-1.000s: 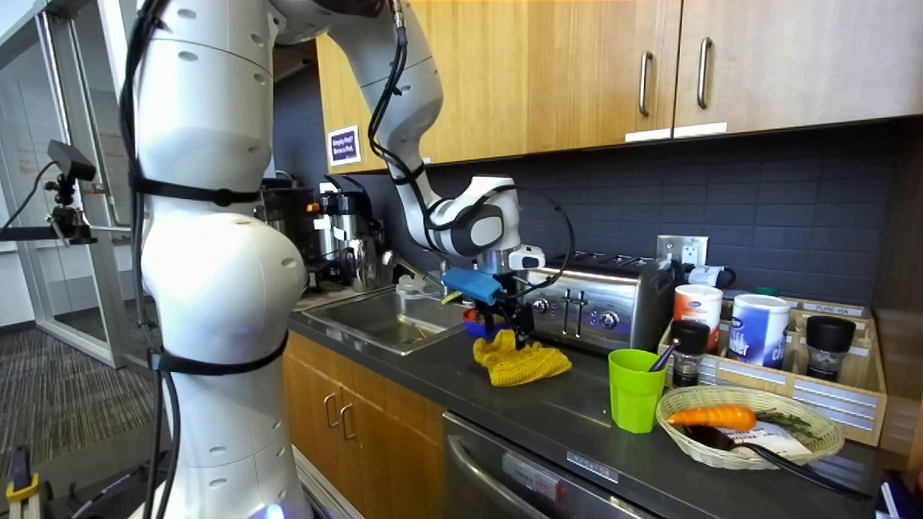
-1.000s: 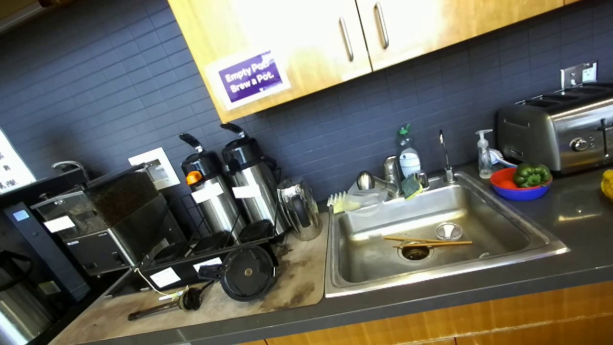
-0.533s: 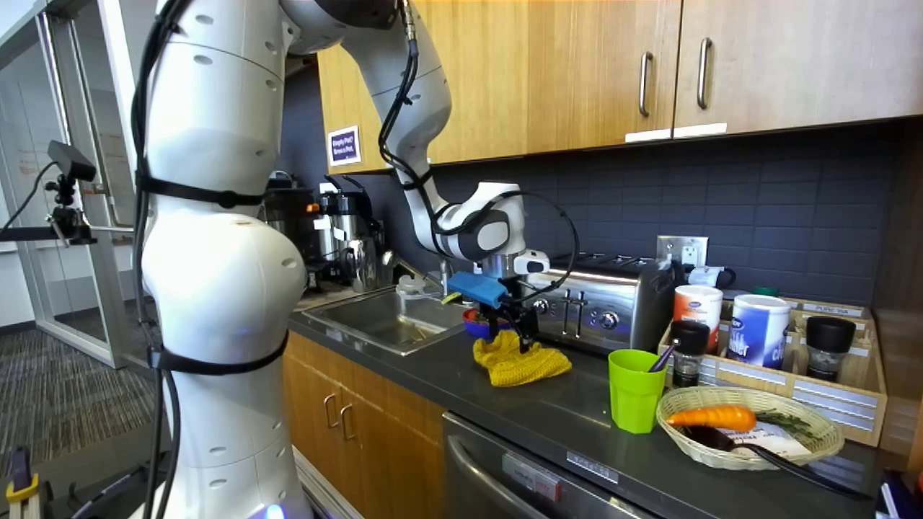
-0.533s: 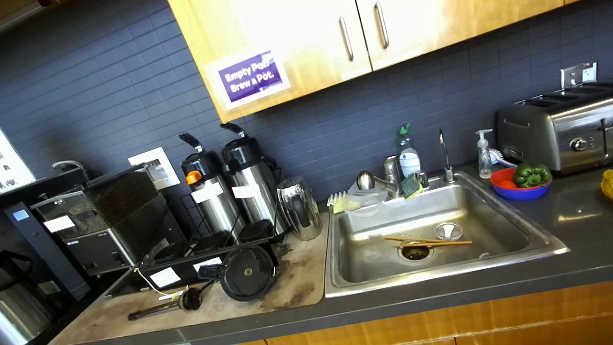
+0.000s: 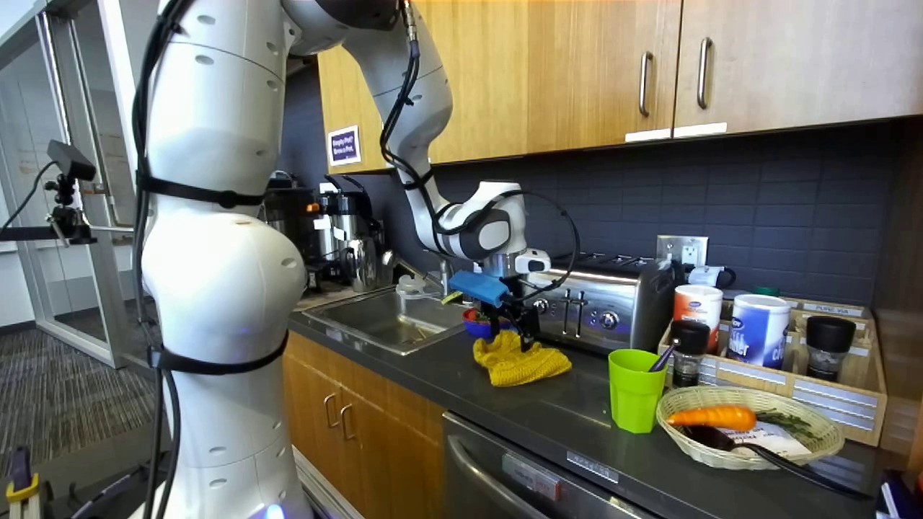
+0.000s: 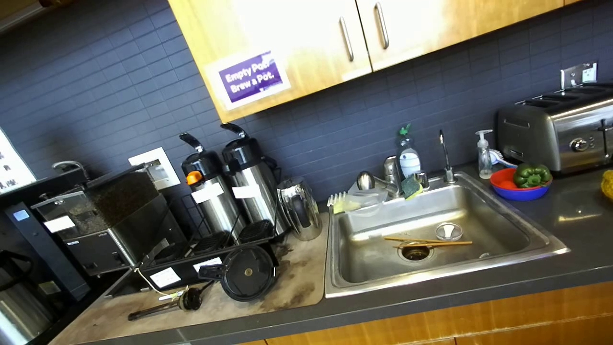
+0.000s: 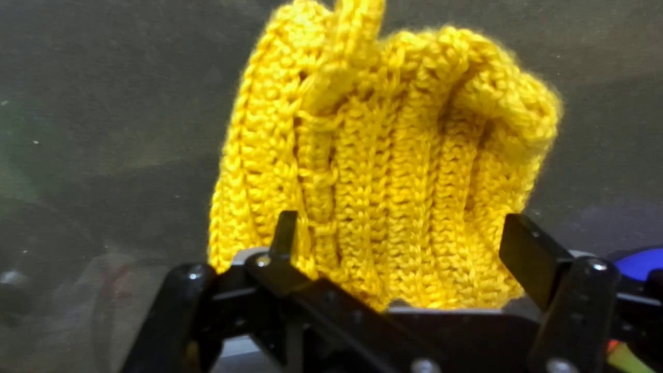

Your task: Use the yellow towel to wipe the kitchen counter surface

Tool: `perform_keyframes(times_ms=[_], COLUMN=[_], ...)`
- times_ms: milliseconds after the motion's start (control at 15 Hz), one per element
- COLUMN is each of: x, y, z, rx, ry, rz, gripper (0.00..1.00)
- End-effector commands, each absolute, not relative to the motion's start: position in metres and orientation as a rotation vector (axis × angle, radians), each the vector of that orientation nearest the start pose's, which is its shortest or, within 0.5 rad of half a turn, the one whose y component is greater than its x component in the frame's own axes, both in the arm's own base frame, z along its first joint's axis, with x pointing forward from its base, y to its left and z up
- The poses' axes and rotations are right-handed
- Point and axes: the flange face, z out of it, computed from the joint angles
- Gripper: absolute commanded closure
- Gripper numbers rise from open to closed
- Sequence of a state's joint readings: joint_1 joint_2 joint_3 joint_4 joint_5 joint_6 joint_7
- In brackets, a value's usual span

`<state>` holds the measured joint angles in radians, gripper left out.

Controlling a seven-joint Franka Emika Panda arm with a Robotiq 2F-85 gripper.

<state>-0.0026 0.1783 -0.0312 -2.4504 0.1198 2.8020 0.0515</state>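
The yellow knitted towel (image 5: 533, 366) lies bunched on the dark kitchen counter (image 5: 570, 411), in front of the toaster. Only its edge shows at the right border of an exterior view (image 6: 608, 183). In the wrist view the towel (image 7: 383, 155) fills the middle, with folds at its far end. My gripper (image 7: 400, 223) is open, its two black fingers wide apart over the towel's near part, with towel showing between them. In an exterior view the gripper (image 5: 520, 335) points down at the towel. Whether the fingertips touch the cloth cannot be told.
The steel toaster (image 5: 595, 295) stands close behind the gripper. A blue and red bowl (image 6: 521, 192) with a green pepper (image 6: 532, 176) sits by the sink (image 6: 433, 269). A green cup (image 5: 633, 396) and a wicker basket (image 5: 681, 438) stand to the towel's right.
My arm and gripper have shifted slightly right and down over the towel in an exterior view, then stayed nearly still in the last half second. The towel has not moved.
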Motion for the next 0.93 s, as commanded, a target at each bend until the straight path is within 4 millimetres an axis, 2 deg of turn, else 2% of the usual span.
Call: perform_keyframes(times_ms=[0,133,867], x=[0.502,0.502,0.524], y=[-0.023,-0.023,-0.033], z=[0.245,0.245,0.212], rx=[-3.070,-3.070,-3.091], ry=[0.299,0.299,0.280], rz=[-0.266,-0.266,-0.316], gripper=[0.00,0.00,0.00])
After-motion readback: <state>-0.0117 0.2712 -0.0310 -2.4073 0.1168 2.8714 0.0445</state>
